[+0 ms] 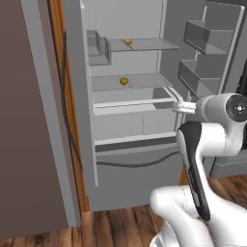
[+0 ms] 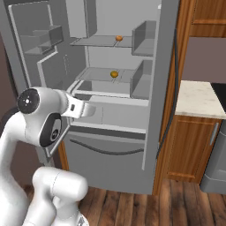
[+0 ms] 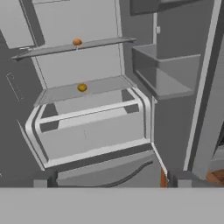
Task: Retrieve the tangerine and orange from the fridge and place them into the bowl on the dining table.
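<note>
The fridge [image 1: 144, 96] stands open, both upper doors swung wide, its grey shelves and door bins bare but for two fruits. The orange [image 1: 128, 41] sits on the top shelf [image 1: 144, 45], near that shelf's middle and toward its back edge; in the right base view it lies at [image 2: 119, 38] and in the hand view at [image 3: 77, 42]. The tangerine [image 1: 124, 81], a shade yellower, rests on the shelf below [image 1: 140, 81], close to that shelf's middle and well apart from the orange above it; it shows again at [image 2: 114, 74] and [image 3: 82, 88]. Under that shelf a white-framed drawer [image 3: 92, 127] reaches forward, and beneath it the lower freezer front carries a curved dark handle [image 1: 140, 164].

The arm [image 1: 202, 144] is raised in front of the fridge, its wrist level with the drawer and pointing inward. The gripper [image 3: 109, 183] is outside the fridge and holds nothing; its fingertips [image 3: 43, 179] stand far apart at the bottom of the hand view. To the right of the fridge are a wooden cabinet [image 2: 194, 145] and a pale stone counter [image 2: 198, 99].
</note>
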